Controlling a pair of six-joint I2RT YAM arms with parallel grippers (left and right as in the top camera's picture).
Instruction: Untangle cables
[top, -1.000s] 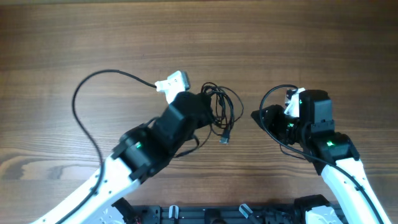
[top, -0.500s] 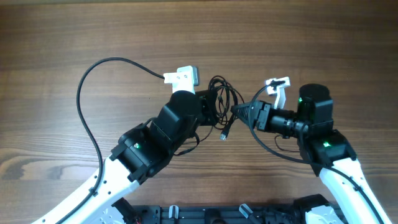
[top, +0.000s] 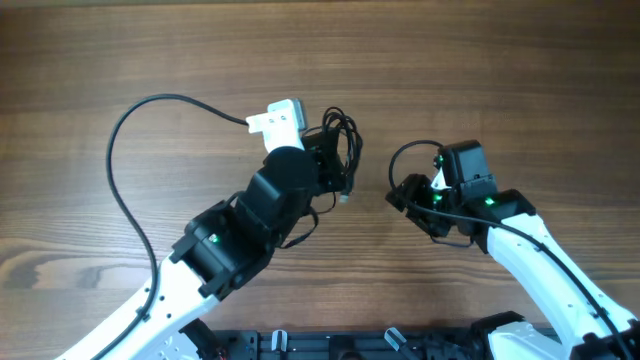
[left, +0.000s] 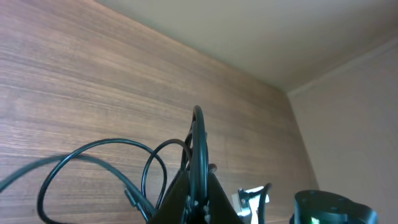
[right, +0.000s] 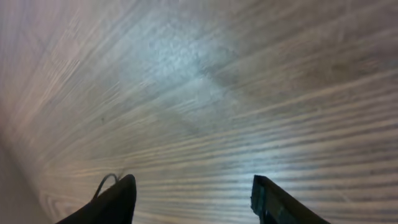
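Note:
The cables (top: 346, 148) are a small bundle of thin black loops at the table's middle, with a plug end (top: 343, 198) hanging toward the front. My left gripper (top: 328, 166) is shut on the bundle. In the left wrist view its jaws (left: 198, 190) pinch one upright loop of the cables (left: 198, 143), and more loops trail off to the left. My right gripper (top: 398, 196) is to the right of the bundle and apart from it. In the right wrist view its jaws (right: 193, 190) are open with only bare wood between them.
The thick black cord (top: 113, 170) of the left wrist's white camera (top: 277, 118) arcs wide over the left of the wooden table (top: 500, 60). The right camera's cord (top: 404, 152) loops above the right gripper.
My right gripper has pulled back to the right, away from the bundle, and now points down at the table. My left gripper has shifted the bundle slightly up and left.

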